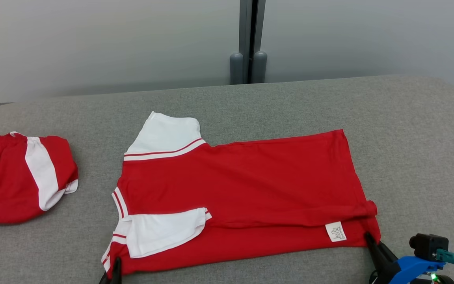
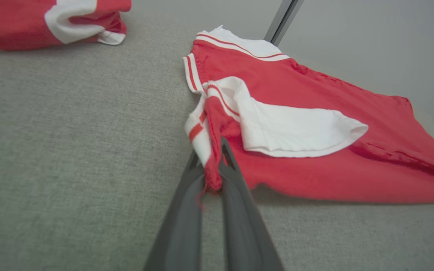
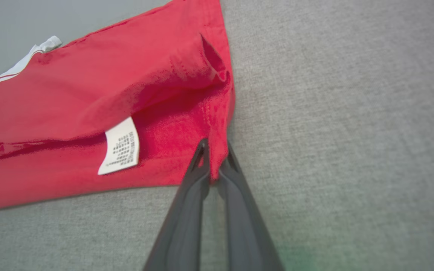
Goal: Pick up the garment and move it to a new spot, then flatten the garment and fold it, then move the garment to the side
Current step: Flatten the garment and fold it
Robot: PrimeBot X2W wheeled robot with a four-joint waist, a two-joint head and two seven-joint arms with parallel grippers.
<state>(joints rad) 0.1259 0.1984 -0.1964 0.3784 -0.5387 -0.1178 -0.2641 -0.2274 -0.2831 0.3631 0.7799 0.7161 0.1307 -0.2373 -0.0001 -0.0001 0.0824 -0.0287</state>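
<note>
The garment (image 1: 242, 185) is a red shirt with white sleeves, lying mostly flat on the grey table (image 1: 408, 138), collar to the left, hem to the right. Its near edge is folded over, showing a white label (image 1: 335, 231). At the near left corner by the collar, my left gripper (image 1: 112, 272) is shut on the garment (image 2: 300, 165), and the red and white cloth is pinched between its fingers (image 2: 236, 180). My right gripper (image 1: 371, 240) is shut on the near right hem corner of the garment (image 3: 89, 113), with the fabric bunched between its fingers (image 3: 196, 177).
A second red and white garment (image 1: 18, 177) lies bunched at the table's left side, also seen as the bunched garment (image 2: 51, 19) at the top left of the left wrist view. A pale wall with a grey post (image 1: 248, 39) stands behind the table.
</note>
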